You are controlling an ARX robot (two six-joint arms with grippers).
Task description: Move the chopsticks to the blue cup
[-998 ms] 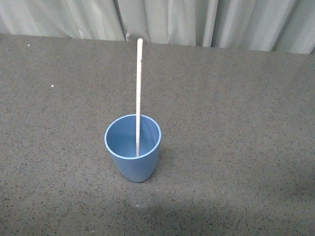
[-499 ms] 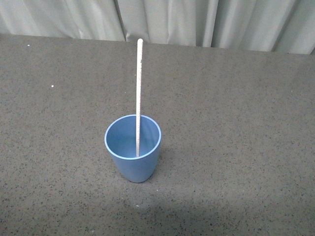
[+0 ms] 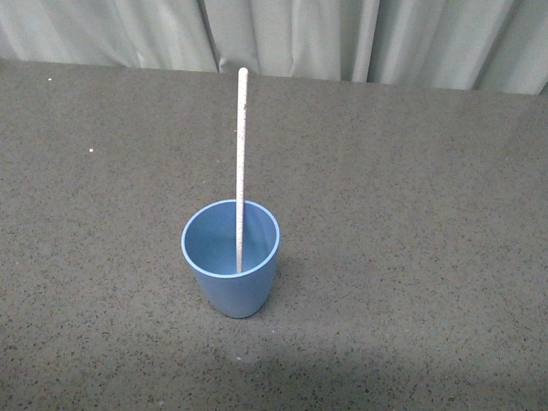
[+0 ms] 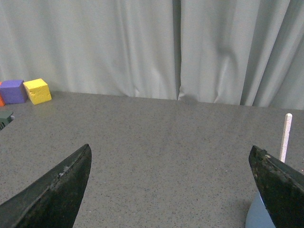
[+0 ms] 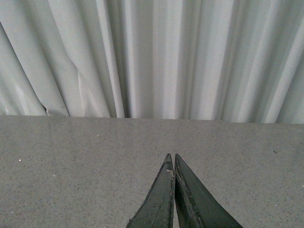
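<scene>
The blue cup [image 3: 230,261] stands upright on the dark speckled table in the front view. The pale chopstick [image 3: 241,154] stands in it, leaning on the far rim, its top well above the cup. No arm shows in the front view. In the left wrist view my left gripper [image 4: 171,154] is open and empty, its dark fingers wide apart over bare table; the chopstick's top [image 4: 286,135] and a bit of the cup [image 4: 261,216] show beside one finger. In the right wrist view my right gripper [image 5: 172,156] is shut on nothing, above the table.
A grey curtain [image 3: 342,34] hangs along the table's far edge. In the left wrist view a yellow block [image 4: 37,91] and a purple block [image 4: 13,90] sit far off by the curtain, with a dark object [image 4: 4,118] near them.
</scene>
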